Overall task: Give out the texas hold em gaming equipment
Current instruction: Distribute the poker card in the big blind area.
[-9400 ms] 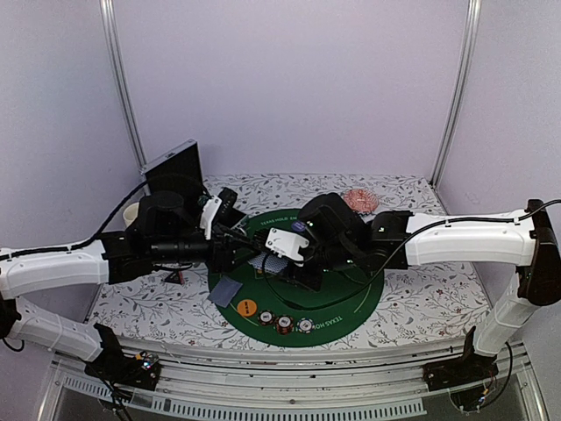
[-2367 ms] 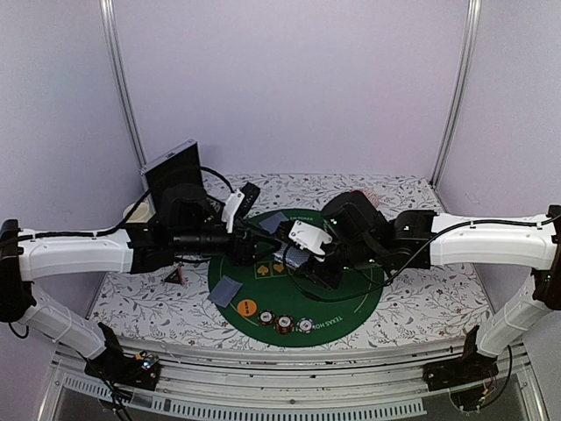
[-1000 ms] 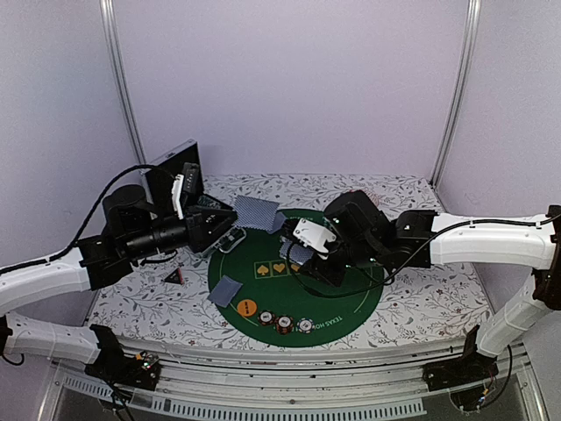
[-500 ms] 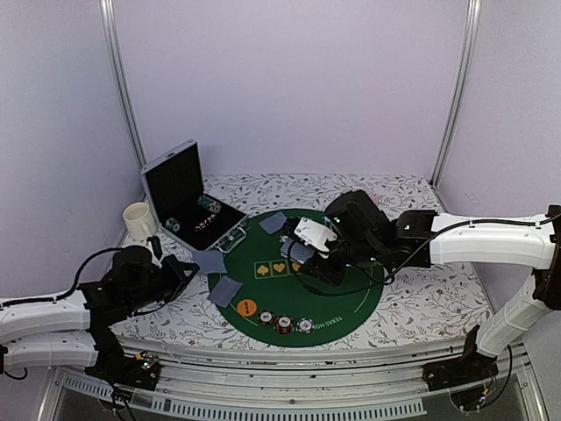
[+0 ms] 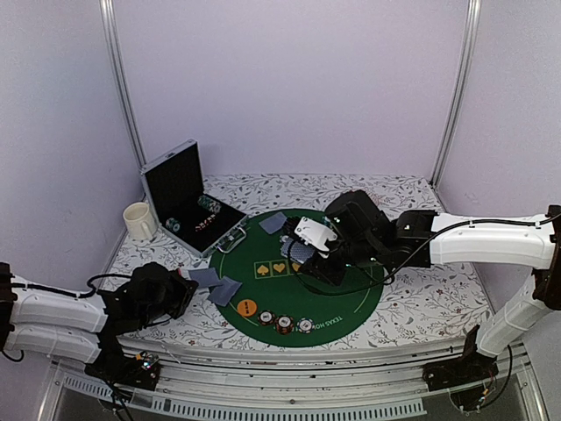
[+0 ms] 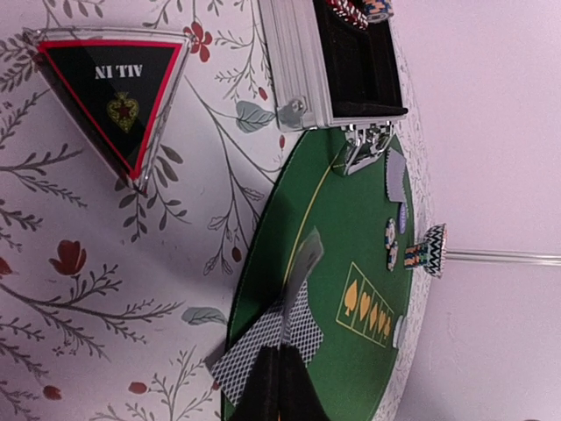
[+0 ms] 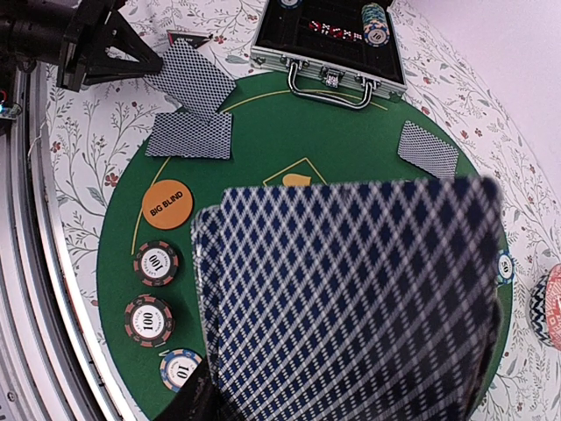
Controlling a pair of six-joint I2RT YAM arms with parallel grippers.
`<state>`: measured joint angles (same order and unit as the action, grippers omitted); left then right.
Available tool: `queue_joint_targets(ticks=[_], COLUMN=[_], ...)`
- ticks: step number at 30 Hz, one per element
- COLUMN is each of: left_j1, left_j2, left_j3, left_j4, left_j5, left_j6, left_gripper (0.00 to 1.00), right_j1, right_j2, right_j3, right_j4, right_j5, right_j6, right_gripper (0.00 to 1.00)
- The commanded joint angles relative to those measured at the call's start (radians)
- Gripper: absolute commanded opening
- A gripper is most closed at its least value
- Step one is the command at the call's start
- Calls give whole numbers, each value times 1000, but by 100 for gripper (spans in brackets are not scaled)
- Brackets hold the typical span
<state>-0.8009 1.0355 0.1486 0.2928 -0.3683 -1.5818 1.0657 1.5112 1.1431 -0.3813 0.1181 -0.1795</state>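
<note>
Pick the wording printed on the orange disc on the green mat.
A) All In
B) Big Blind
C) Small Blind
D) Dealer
B: the orange disc, lying on the green mat next to the striped chips, reads BIG BLIND; ALL IN is on the black triangle off the mat.

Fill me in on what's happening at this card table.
A hand of Texas hold 'em is being laid out. The left gripper is shut on a single card, holding it at the left edge of the green mat, beside a face-down card lying there. The right gripper holds the deck over the mat's middle. A third card lies at the far side; the orange Big Blind disc and three chips sit along the near edge.
</note>
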Motion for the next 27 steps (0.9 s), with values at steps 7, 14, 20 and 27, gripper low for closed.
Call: queue_joint_targets(ticks=[7,14,20,27], left_j1=[-23,-36,-65,-86], left_j2=[102,132,166,249], left_j3=[-23,-20,-17,-15], left_j4=[180,244,258,267], left_j5=[-40,-13,-24,22], left_j6=[-91,-115,-151,-203], left_gripper=[0,0,0,0], right_j1=[-6,-5,-5,-6], right_j2=[-19,-30,-31,-35], right_j3=[0,-5,-4,-2], right_j4=[14,13,10,4], right_j5=[-9,-8,-7,-7], right_j6=[9,13,12,12], right_gripper=[42,42,42,42])
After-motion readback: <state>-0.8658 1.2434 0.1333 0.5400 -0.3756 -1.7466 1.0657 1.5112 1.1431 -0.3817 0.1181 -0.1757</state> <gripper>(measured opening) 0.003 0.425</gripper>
